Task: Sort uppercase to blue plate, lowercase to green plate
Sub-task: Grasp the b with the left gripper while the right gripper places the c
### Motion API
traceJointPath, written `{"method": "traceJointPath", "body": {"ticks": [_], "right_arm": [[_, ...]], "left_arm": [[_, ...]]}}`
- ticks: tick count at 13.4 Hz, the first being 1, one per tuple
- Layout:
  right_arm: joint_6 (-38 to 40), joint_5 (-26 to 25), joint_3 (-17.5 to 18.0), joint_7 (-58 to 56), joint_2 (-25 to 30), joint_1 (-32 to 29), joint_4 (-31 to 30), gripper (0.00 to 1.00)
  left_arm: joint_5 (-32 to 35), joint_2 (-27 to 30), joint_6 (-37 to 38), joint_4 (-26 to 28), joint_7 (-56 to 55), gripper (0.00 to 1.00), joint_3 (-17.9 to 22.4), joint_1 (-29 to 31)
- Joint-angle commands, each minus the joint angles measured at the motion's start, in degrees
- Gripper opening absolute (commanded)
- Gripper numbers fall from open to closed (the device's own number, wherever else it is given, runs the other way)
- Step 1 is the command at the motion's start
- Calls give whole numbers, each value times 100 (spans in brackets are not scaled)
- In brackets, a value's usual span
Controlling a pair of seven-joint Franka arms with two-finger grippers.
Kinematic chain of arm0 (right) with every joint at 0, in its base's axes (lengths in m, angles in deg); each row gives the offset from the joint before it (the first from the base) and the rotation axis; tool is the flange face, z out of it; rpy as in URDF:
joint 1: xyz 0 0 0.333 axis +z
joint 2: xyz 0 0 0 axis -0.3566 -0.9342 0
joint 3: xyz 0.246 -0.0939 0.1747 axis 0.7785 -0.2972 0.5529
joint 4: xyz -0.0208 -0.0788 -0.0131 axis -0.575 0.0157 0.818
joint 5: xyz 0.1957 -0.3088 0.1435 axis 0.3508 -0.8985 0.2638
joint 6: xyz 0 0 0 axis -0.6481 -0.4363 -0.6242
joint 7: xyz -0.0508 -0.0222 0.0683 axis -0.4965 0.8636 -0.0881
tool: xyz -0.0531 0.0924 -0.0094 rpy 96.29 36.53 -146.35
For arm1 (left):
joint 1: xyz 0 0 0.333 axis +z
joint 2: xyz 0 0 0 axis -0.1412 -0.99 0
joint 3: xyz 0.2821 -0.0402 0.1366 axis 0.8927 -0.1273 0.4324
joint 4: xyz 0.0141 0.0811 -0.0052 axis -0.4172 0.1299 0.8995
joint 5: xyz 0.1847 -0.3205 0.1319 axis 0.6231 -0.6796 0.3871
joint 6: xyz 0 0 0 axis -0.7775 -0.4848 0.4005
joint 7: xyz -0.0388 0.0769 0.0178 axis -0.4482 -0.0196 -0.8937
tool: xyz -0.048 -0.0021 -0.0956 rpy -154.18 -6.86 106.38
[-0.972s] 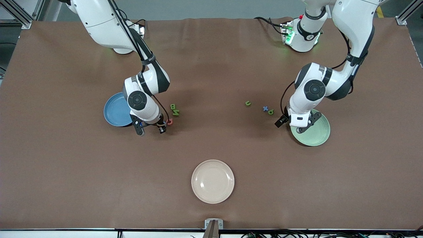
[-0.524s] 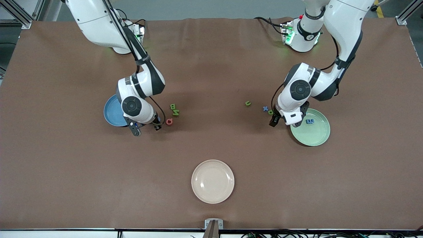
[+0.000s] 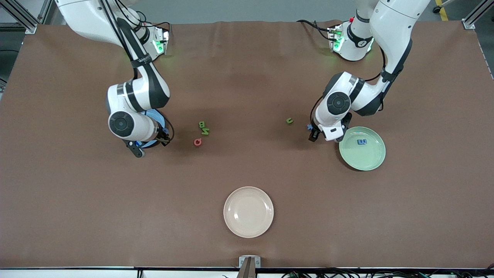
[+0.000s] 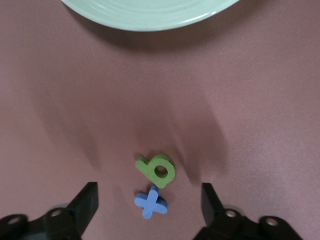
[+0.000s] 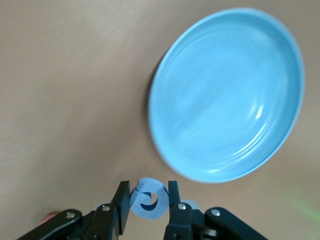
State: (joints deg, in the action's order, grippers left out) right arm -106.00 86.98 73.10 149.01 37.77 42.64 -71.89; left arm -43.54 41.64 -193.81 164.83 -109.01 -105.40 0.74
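The blue G [image 5: 148, 199] is clamped between the shut jaws of the right gripper [image 5: 146, 209], which has carried it away from the red O [image 3: 197, 142] to the blue plate [image 3: 157, 116]; that plate now lies mostly under the arm, so I judge a drop is close. The blue m [image 3: 361, 142] already lies in the green plate [image 3: 370, 160], at about 11 o'clock from its centre. The left gripper [image 4: 150, 202] has left that plate and hangs wide open and empty around the blue x [image 4: 151, 202] and the green p [image 4: 157, 170].
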Motion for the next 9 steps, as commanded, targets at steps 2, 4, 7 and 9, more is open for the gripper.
{"method": "traceJointPath", "body": {"ticks": [2,4,7,9], "right_arm": [[-71,-424,66,-285,714,-363,-938,0],[-53,-487,66,-285,750,-442,-983,15],[-45,-513,66,-364,759,-487,-992,100],[-53,-514,74,-338,759,-469,-966,100]], "left_arm": [[234,59,-427,254,-127,81,6,70],[235,7,-480,254,-118,80,6,78],[357,-90,-725,298,-127,79,32,96],[366,-195,-849,307,-136,77,41,96]]}}
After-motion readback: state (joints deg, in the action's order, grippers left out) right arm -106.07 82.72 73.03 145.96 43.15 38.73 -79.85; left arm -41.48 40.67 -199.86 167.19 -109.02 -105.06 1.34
